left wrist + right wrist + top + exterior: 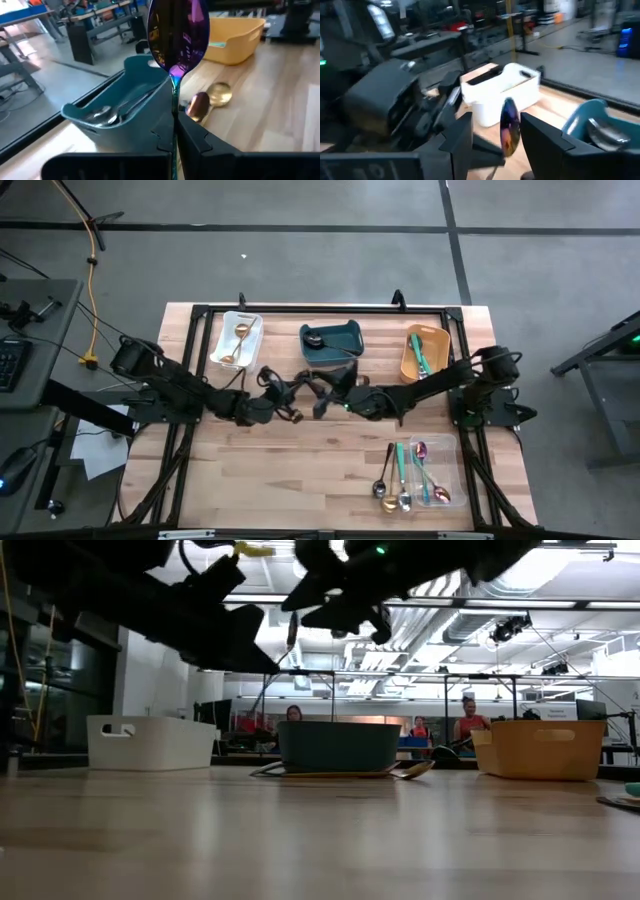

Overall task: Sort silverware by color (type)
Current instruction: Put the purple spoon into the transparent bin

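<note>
Above wood table [300, 470], left end effector [175, 131] clamps iridescent purple spoon [177, 35]; right end effector [496, 137] unclenched.

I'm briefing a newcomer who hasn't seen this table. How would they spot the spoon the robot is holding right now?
Find the teal bin at the middle of the table's far edge. Just in front of it, above the wood, the left gripper is shut on a spoon. Its shiny purple bowl sets it apart from the gold spoons lying beside the bin.
</note>
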Robot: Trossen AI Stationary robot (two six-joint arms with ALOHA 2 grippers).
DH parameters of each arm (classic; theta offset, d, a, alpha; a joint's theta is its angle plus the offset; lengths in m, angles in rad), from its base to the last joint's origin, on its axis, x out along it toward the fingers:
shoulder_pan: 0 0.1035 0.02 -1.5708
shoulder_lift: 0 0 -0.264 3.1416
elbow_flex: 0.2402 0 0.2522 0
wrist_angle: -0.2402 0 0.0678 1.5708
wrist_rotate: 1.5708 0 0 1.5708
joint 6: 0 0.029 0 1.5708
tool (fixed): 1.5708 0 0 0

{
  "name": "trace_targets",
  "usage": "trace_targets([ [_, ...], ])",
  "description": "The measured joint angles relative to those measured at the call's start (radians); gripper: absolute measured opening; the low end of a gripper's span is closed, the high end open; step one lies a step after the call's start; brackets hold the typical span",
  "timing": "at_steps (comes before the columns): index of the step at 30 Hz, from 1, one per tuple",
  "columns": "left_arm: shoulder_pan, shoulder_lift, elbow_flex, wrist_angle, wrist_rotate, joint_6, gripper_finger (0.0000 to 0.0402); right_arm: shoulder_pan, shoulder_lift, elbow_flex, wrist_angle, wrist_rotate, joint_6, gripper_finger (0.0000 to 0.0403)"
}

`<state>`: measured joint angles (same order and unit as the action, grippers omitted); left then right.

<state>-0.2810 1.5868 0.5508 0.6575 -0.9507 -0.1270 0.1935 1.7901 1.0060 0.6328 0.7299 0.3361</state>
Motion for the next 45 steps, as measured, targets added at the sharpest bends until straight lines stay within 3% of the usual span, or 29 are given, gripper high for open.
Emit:
trace_targets([
  [11,0.005,-0.010,-0.010,0.063,-0.031,0.084,0.0000,0.001,0.054,0.135,-0.214,0.163,0.032,0.0158],
  [15,0.004,-0.010,-0.010,0.085,-0.014,0.086,0.0000,-0.011,0.061,0.143,-0.221,0.154,0.060,0.0151],
  [19,0.006,-0.010,-0.010,0.090,0.011,0.080,0.0000,-0.012,0.061,0.143,-0.234,0.151,0.097,0.0106],
  [23,0.006,-0.011,-0.010,0.089,0.045,0.082,0.0007,-0.012,0.061,0.141,-0.242,0.162,0.084,0.0020],
  [26,0.004,-0.013,-0.009,0.060,0.057,0.096,0.0024,-0.008,0.055,0.141,-0.257,0.160,0.048,0.0016],
  [32,0.000,-0.101,-0.010,-0.160,0.093,0.058,0.0070,-0.008,-0.067,0.141,-0.496,0.148,-0.002,0.0008],
  [38,-0.007,-0.260,-0.020,-0.338,0.132,-0.007,0.0098,0.005,-0.288,0.141,-0.897,-0.005,0.075,0.0005],
  [41,-0.016,-0.345,-0.063,-0.289,0.210,0.013,0.0102,0.053,-0.396,0.142,-1.054,-0.146,0.166,0.0005],
  [45,-0.021,-0.452,-0.143,-0.125,0.415,0.088,0.0102,0.148,-0.499,0.143,-1.282,-0.348,0.408,0.0005],
])
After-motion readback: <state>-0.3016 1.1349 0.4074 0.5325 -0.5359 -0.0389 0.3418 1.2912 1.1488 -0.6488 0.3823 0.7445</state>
